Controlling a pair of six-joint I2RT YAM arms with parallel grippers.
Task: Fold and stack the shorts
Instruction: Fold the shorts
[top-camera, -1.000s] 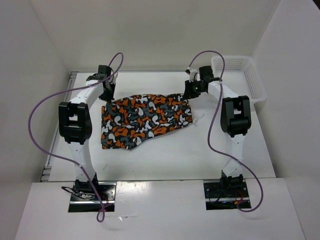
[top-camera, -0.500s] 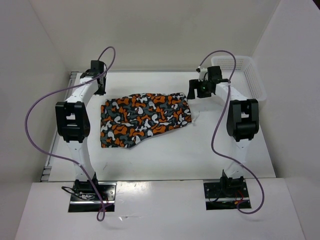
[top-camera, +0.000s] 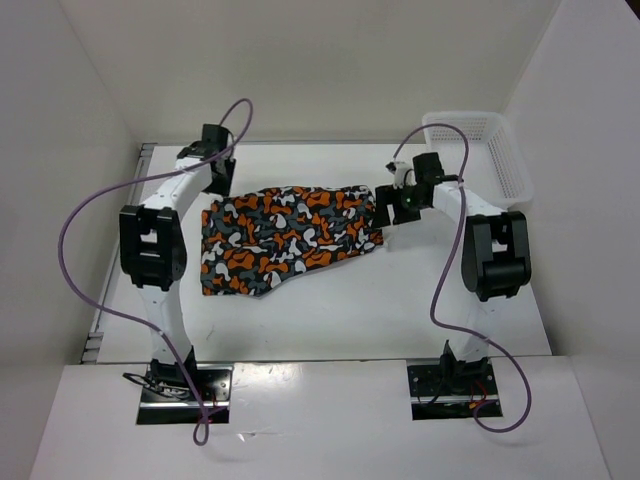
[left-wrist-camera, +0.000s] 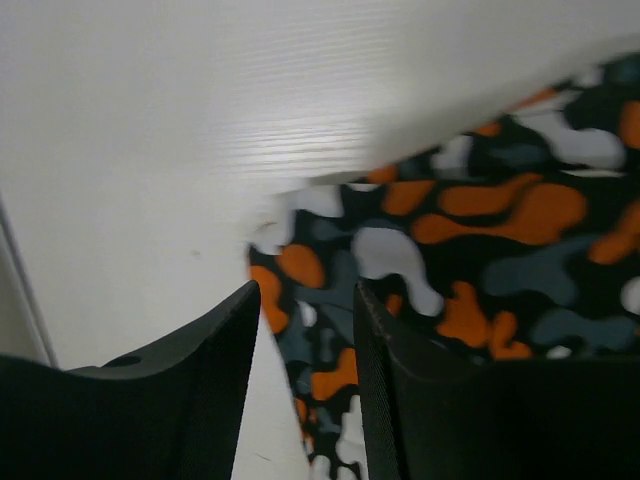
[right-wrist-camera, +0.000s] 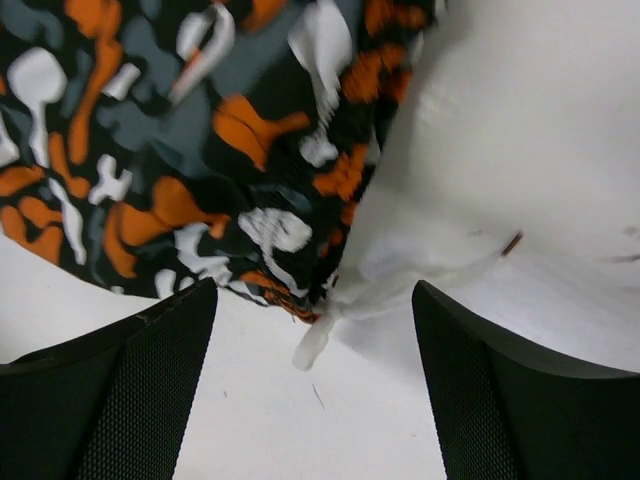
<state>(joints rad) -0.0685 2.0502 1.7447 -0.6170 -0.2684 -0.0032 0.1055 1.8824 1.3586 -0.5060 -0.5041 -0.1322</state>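
The shorts (top-camera: 290, 235), in an orange, black, grey and white camouflage print, lie flat and folded on the white table (top-camera: 400, 300). My left gripper (top-camera: 216, 182) hovers at their far left corner. In the left wrist view the left gripper (left-wrist-camera: 305, 300) is open, and the shorts' (left-wrist-camera: 480, 220) edge lies on the table below the gap, ungripped. My right gripper (top-camera: 391, 207) is at their right edge. In the right wrist view the right gripper (right-wrist-camera: 312, 300) stands wide open over the shorts' (right-wrist-camera: 200, 150) corner and a white drawstring (right-wrist-camera: 330, 325).
A white mesh basket (top-camera: 480, 150) stands at the far right corner of the table. White walls close in the table on the left, back and right. Purple cables loop from both arms.
Both grippers opened and let go of the shorts' far corners. The left one pulled back and returned to the left corner. The right one moved toward me along the right edge.
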